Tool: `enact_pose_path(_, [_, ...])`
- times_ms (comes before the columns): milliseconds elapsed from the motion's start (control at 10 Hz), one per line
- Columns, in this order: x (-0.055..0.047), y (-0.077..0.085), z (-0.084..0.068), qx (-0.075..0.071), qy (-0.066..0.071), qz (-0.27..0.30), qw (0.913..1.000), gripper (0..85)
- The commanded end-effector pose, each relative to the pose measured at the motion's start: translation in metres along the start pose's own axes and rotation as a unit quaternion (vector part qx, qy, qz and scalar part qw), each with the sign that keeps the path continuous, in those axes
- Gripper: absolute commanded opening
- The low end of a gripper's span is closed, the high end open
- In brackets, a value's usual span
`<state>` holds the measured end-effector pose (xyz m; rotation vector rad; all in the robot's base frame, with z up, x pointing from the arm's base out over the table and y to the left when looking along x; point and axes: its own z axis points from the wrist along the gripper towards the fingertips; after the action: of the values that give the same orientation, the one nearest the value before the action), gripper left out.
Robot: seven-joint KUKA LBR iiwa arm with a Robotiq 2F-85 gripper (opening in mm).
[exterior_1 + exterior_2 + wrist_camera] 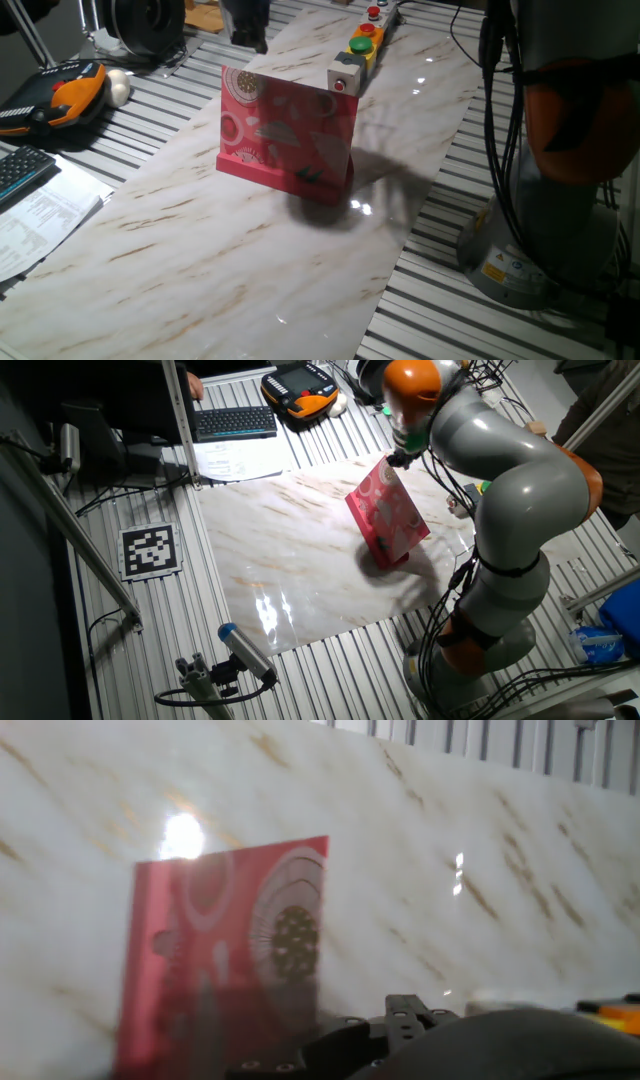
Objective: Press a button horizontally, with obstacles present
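The pink patterned card (pixel 285 135) stands upright on its thick base strip in the middle of the marble board. Right behind its far right corner sits the small light-grey box with the red button (pixel 344 80). My gripper (pixel 246 24) hangs dark and blurred above the board's far left edge, behind and left of the card, apart from it. In the hand view the card (pixel 225 955) fills the lower left, and only dark gripper parts (pixel 400 1020) show at the bottom. The card also shows in the other fixed view (pixel 388 510), below the arm's wrist. That view shows the fingertips.
Beyond the grey box lie a yellow box with a green dome button (pixel 361 45) and one with a red dome button (pixel 373 14). The arm's base (pixel 560 150) stands to the right. A teach pendant (pixel 60 95), keyboard (pixel 22 172) and papers (pixel 45 215) lie to the left.
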<state>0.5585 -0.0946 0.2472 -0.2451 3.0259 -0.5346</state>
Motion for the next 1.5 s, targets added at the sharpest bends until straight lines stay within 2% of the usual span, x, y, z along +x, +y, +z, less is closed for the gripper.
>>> enact_pose_path(0, [0.017, -0.09, 0.039, 0.006, -0.01, -0.031, 0.9995, 0.0])
enact_pose_path(200, [0.024, -0.104, 0.072, -0.01, -0.024, -0.039, 0.9989, 0.0])
enact_pose_path(300, [0.027, -0.107, 0.089, -0.015, -0.037, -0.043, 0.9983, 0.0])
enact_pose_path(400, [0.03, -0.111, 0.104, -0.02, -0.045, -0.047, 0.9977, 0.0])
enact_pose_path(500, [0.032, -0.117, 0.119, -0.02, -0.045, -0.054, 0.9973, 0.0])
enact_pose_path(600, [0.034, -0.12, 0.129, -0.022, -0.039, -0.056, 0.9975, 0.0])
enact_pose_path(700, [0.036, -0.119, 0.133, -0.025, -0.02, -0.05, 0.9982, 0.0])
enact_pose_path(800, [0.039, -0.119, 0.137, -0.019, -0.006, -0.051, 0.9985, 0.0])
enact_pose_path(1000, [0.045, -0.118, 0.142, -0.037, 0.012, -0.032, 0.9987, 0.0])
enact_pose_path(1100, [0.045, -0.116, 0.142, -0.046, 0.03, -0.017, 0.9983, 0.0])
enact_pose_path(1200, [0.043, -0.114, 0.142, -0.046, 0.044, 0.0, 0.998, 0.0])
enact_pose_path(1400, [0.035, -0.101, 0.136, -0.049, 0.059, 0.015, 0.997, 0.0])
